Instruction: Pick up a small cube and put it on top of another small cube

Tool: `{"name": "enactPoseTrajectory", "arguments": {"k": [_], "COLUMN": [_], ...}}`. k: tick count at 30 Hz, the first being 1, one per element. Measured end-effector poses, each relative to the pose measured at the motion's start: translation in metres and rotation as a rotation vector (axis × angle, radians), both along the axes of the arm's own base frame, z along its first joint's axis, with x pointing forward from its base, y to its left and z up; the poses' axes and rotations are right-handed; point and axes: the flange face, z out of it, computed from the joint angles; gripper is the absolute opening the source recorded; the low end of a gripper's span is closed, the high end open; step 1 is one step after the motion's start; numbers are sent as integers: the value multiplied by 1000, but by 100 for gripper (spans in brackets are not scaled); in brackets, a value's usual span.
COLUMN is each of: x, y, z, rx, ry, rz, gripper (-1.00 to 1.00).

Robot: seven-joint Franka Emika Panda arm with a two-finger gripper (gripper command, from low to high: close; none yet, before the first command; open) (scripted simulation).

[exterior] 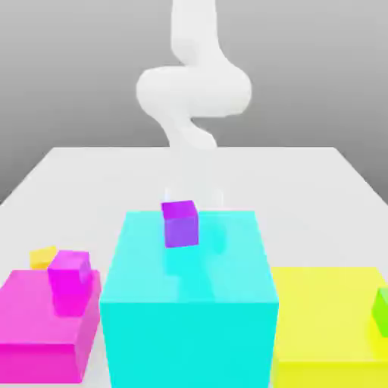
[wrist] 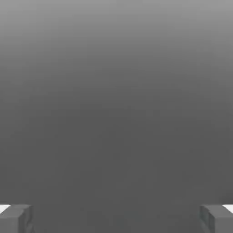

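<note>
I see my white arm bend down from the top, smooth and round like a fat tube. My claw is wide open and holds nothing. In the hand view its two grey fingers look like blocky squares, far apart at the two corners, with flat grey between them.

In the exterior view a big cyan block sits in front of the arm's low end, on the flat white table. It is smooth and boxy. A little purple cube sits on top of it, close to the base end of the arm.

The small orange-yellow cube is well off to the exterior view's left of the arm. It sits on the table just behind the flat pink block. A pink cube stands on that block, just in front of it.

A flat yellow block lies to the exterior view's right, with a green cube on it at the edge.
</note>
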Motion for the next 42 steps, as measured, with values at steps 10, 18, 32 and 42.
{"name": "enactPoseTrajectory", "arguments": {"k": [10,18,32,42], "x": [44,31,-79,-138], "y": [-104,-185,-281,-291], "z": [-131,-239,-418,-523], "rx": [315,539,863,953], "ry": [152,226,260,242], "rz": [-583,-1075,-2001,-2386], "gripper": [0,0,0,0]}}
